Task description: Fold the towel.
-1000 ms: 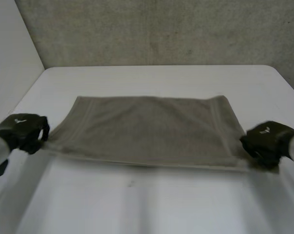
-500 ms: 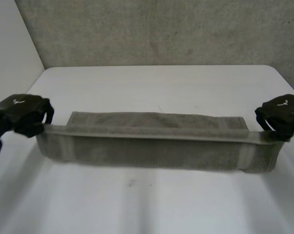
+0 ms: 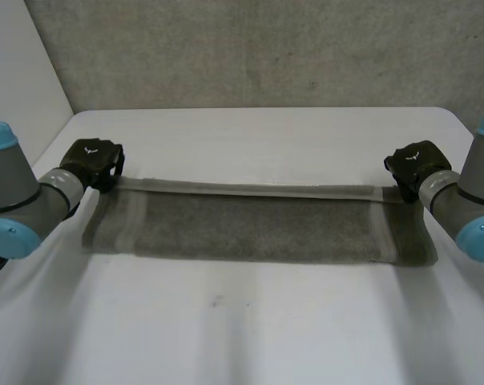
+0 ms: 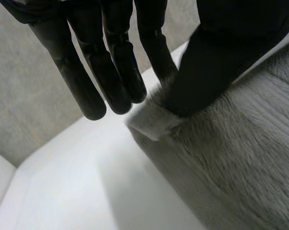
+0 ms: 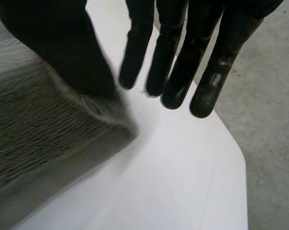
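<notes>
Currently, the towel (image 3: 258, 228), doubled across the middle of the worktop (image 3: 266, 337), is pinched at its far corners by fingers of the left hand (image 3: 94, 160) and right hand (image 3: 410, 163); its edges could be skewed by uneven release.

White table (image 3: 266, 337), rough grey wall (image 3: 266, 48) behind it, plain white panel (image 3: 18, 80) along its left side

You've swung the left hand (image 3: 94, 160) and right hand (image 3: 410, 164) out toward the far side, carrying the near edge of the towel (image 3: 258, 228) up and over onto its far edge. Spread open a second ago, it now lies doubled as a narrow band on the surface (image 3: 242, 329).
</notes>
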